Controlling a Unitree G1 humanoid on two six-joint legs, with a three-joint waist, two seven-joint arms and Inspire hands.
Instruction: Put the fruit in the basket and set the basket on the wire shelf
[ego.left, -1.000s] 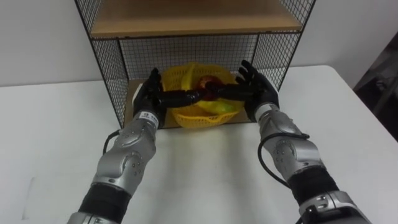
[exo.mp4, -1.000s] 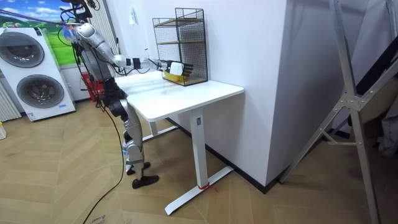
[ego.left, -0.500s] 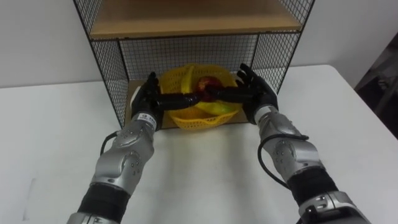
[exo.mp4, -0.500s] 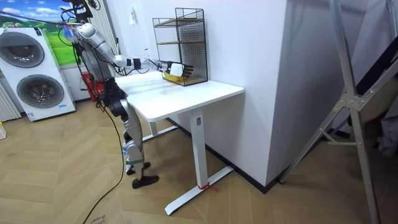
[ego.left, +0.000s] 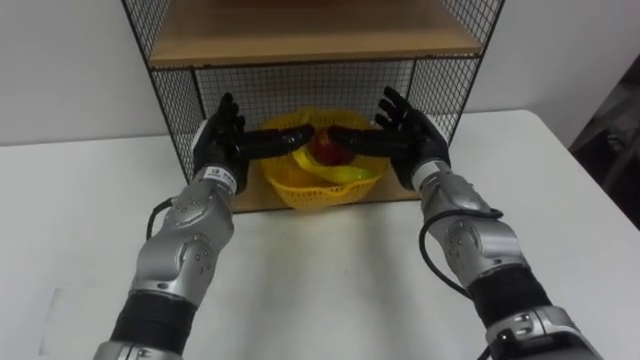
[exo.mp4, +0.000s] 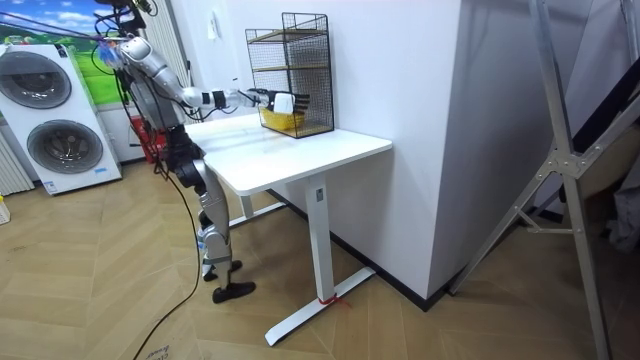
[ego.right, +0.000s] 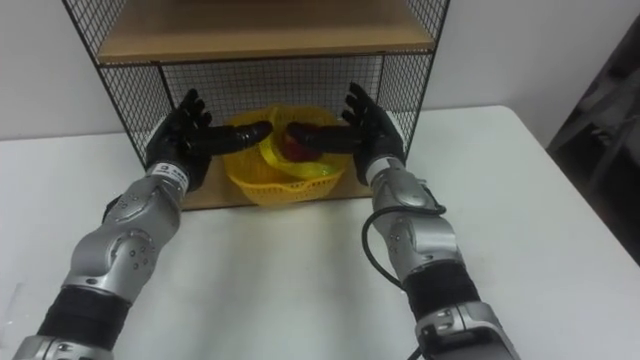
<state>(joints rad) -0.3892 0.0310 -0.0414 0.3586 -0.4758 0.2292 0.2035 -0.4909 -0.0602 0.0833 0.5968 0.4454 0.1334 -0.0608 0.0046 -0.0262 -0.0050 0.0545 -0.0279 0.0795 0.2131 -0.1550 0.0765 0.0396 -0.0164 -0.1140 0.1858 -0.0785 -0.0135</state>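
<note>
Your basket, yellow, sits on the wooden bottom board of the wire shelf, under the upper board and just in front of the mesh back. In it lie a red fruit near the middle and a yellow-green fruit along the near rim.

Your left hand stands at the basket's left and your right hand at its right, palms turned inward. The fingers of both are straight and spread, pointing up. Each thumb reaches in over the basket's rim, and neither hand has hold of anything. You cannot tell whether the thumbs touch the rim.

The eye views give you the basket's contents and the white bench bare in front of the shelf. The room view gives you the shelf's full height, with another tier above, set at the bench's far end by the wall. It also shows the robot standing at the side of the bench toward the room view's left, leaning in with both arms stretched out, and two washing machines behind it.
</note>
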